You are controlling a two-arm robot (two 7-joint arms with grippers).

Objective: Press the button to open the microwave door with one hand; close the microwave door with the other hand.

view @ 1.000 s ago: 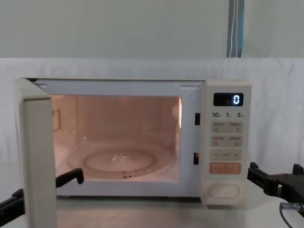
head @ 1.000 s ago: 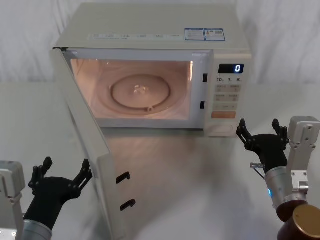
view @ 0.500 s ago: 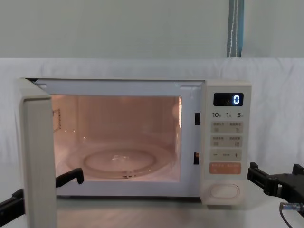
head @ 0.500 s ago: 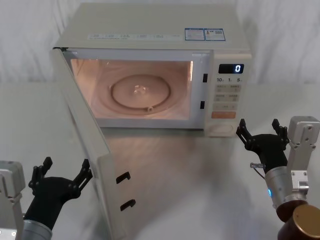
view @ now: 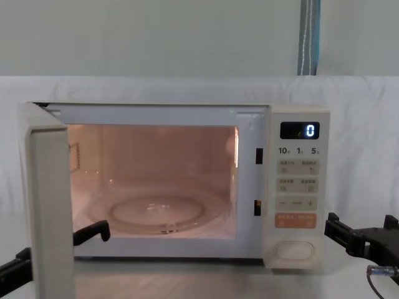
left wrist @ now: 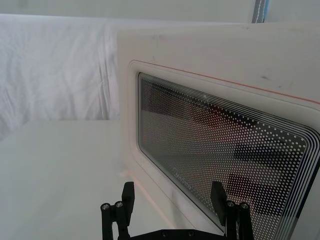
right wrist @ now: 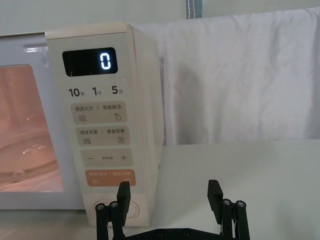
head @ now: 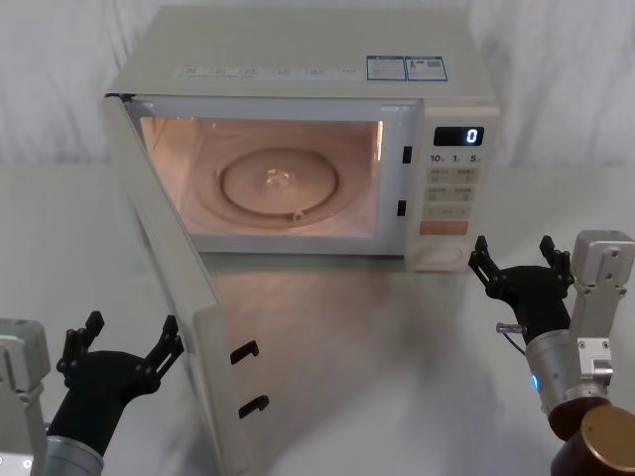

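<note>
While the cream microwave door (head: 169, 297) hangs wide, its dotted window faces the left gripper (head: 121, 349), claws spread. Right gripper (head: 516, 260), equally spread, sits right of the oval button (head: 438, 259).

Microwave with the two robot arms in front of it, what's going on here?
The microwave door stands wide open, the lit cavity showing. The right gripper, fingers open, hovers just right of the button, touching nothing. The left gripper, also open, waits on the door's outer side, facing its window, not yet pushing it shut.
</note>
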